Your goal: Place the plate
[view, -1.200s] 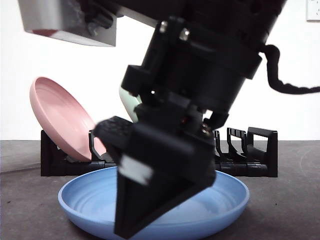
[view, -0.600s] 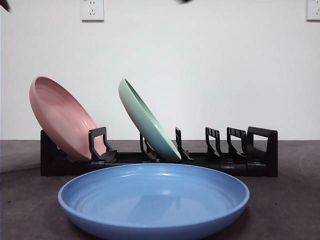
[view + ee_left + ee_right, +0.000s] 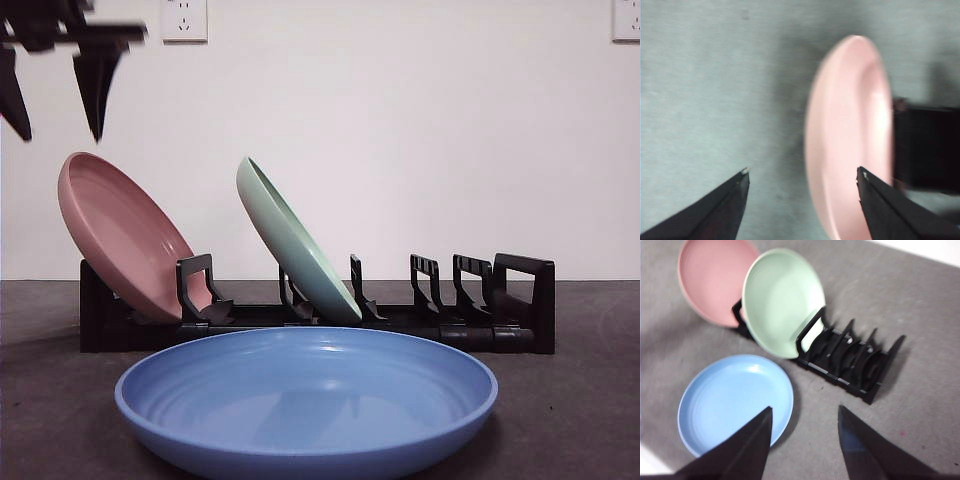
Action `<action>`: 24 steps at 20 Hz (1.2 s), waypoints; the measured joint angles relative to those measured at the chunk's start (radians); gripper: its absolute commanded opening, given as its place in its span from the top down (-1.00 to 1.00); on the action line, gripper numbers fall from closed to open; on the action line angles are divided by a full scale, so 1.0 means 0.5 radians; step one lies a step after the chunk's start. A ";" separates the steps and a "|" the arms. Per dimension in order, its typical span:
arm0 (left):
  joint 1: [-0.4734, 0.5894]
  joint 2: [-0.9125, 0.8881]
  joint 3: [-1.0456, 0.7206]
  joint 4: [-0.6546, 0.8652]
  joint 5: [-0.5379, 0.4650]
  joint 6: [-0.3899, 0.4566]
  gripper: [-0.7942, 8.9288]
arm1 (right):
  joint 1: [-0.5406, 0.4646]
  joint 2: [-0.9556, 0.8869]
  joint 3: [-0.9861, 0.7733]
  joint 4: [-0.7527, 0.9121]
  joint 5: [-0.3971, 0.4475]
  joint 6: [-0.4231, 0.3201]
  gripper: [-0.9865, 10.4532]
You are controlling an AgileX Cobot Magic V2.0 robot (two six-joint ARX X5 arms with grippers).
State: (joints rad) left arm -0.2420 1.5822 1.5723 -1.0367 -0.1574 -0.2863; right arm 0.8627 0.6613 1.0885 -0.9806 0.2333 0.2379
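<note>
Looking across the worktop (image 3: 580, 420) from the front camera, I see the blue plate (image 3: 305, 400) lying flat and right side up on the grey surface, just in front of the black dish rack (image 3: 480, 320) and apart from it. It is a shallow round plate with a raised rim, glossy, with faint concentric rings inside its well and a soft sheen across the middle. Nothing grips it. In the rack behind, a pink plate (image 3: 125, 235) leans in the slot at one end and a pale green plate (image 3: 295, 245) leans in a slot further along; the remaining slots stand bare. My left tool (image 3: 802, 172) hangs released with its jaws spread wide, above the pink plate's rim, and it shows in the front view as two dark points at the upper corner (image 3: 55, 90). My right tool (image 3: 805, 412) is also released, jaws apart and holding nothing, high over the worktop with the blue plate (image 3: 735, 402), the green plate (image 3: 782, 300), the pink plate (image 3: 712, 280) and the rack (image 3: 850, 362) all visible below it. A white wall socket (image 3: 184, 18) sits on the wall behind.
</note>
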 measured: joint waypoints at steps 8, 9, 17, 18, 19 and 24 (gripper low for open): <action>-0.008 0.204 0.021 -0.001 -0.056 0.020 0.38 | 0.000 -0.047 0.000 -0.021 0.010 0.065 0.47; -0.011 0.204 0.021 0.020 -0.056 0.020 0.40 | 0.000 -0.047 0.000 -0.035 0.016 0.065 0.47; -0.034 0.203 0.089 0.043 -0.056 0.021 0.81 | 0.000 -0.047 0.000 -0.119 0.117 0.065 0.47; -0.039 0.203 0.089 0.046 -0.056 0.022 0.82 | 0.000 -0.047 0.000 -0.119 0.117 0.065 0.47; -0.046 0.203 0.089 0.044 -0.066 0.028 0.82 | 0.000 -0.046 0.000 -0.119 0.117 0.065 0.47; -0.044 0.203 0.097 0.010 -0.095 0.068 0.82 | 0.000 -0.047 0.000 -0.119 0.117 0.065 0.47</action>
State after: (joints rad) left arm -0.2642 1.6836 1.6207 -1.0317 -0.2047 -0.2523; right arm 0.8627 0.6380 1.0885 -1.0401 0.2920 0.2703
